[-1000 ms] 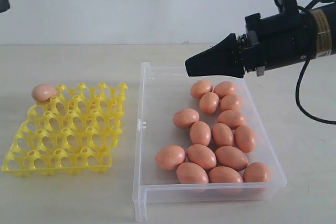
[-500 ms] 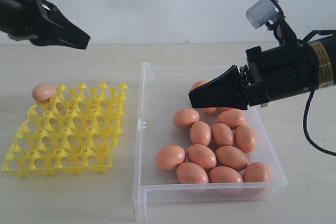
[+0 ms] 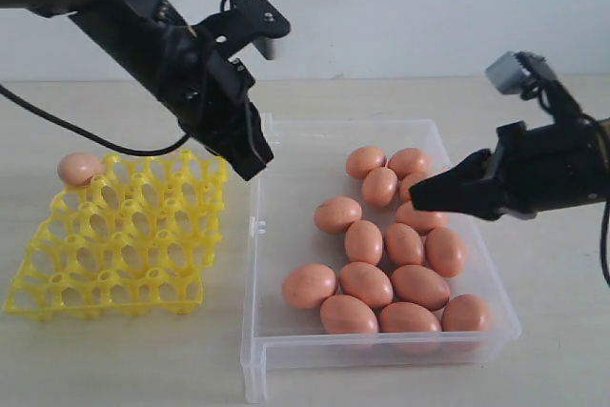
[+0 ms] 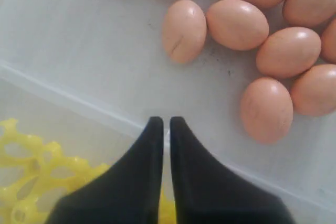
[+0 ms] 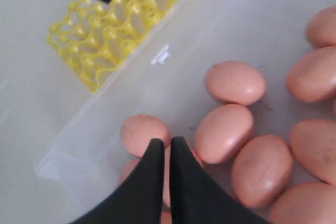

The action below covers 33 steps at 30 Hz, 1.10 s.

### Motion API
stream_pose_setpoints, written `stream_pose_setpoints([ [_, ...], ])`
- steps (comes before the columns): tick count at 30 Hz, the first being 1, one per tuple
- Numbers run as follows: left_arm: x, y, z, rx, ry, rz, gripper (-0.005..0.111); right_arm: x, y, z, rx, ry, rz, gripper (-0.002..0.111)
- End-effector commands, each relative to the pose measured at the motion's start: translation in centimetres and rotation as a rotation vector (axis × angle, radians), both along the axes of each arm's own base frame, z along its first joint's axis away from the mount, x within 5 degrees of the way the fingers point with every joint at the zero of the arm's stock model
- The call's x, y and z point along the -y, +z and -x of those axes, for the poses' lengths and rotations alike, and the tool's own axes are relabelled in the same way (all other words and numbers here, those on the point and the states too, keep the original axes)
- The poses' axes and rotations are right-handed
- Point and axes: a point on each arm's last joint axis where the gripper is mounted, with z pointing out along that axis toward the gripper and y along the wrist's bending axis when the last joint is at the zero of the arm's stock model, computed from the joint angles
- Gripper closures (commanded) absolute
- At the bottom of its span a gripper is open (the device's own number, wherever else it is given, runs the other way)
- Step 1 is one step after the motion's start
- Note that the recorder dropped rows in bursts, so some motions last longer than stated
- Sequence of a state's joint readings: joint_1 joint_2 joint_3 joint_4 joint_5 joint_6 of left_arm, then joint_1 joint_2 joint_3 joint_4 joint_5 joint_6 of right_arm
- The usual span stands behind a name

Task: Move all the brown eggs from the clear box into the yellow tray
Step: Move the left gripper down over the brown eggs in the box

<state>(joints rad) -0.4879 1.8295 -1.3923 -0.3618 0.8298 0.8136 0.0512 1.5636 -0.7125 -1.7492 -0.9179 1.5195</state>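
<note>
Exterior view | left gripper (image 3: 255, 169) came to clear box (image 3: 291, 188), right gripper (image 3: 417, 201) pulled back | both jaws closed, empty | brown eggs (image 3: 367, 283) waited.

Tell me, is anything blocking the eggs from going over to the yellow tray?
Only the low side wall of the clear box, which the brown eggs must be lifted over. The left gripper, fingers shut, hangs above that wall beside the yellow tray, so it might get in the way.

Closed end effector (image 5: 166, 143) over brown eggs (image 5: 234, 82), clear box (image 5: 231, 24), yellow tray (image 5: 113, 30)
</note>
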Motion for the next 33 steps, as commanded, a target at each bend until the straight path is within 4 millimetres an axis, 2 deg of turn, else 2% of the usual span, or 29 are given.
stream_pose_setpoints([
  [1, 2.8, -0.4, -0.8, 0.056, -0.052, 0.006, 0.103, 2.6, 2.5, 0.4, 0.066, -0.073, -0.051, 0.109],
  [4, 4.6, -1.3, -1.1, 0.075, -0.11, -0.03, 0.102, 3.9, 4.1, 1.0, 0.111, -0.097, -0.08, 0.109],
  [6, 5.7, -1.7, -1.2, 0.089, -0.147, -0.054, 0.097, 4.6, 5.0, 1.4, 0.138, -0.109, -0.095, 0.109],
  [11, 7.9, -3.1, -1.6, 0.123, -0.167, -0.08, 0.065, 5.1, 6.1, 2.1, 0.175, -0.11, -0.111, 0.109],
  [14, 8.3, -3.9, -1.9, 0.148, -0.15, -0.099, 0.053, 5.1, 6.1, 2.1, 0.173, -0.104, -0.116, 0.109],
  [28, 8.8, -6.4, -3.2, 0.142, -0.122, -0.147, 0.052, 5.0, 6.1, 2.3, 0.171, -0.089, -0.128, 0.109],
  [33, 9.2, -6.9, -3.0, 0.13, -0.131, -0.153, 0.054, 5.0, 6.1, 2.3, 0.174, -0.088, -0.125, 0.109],
])
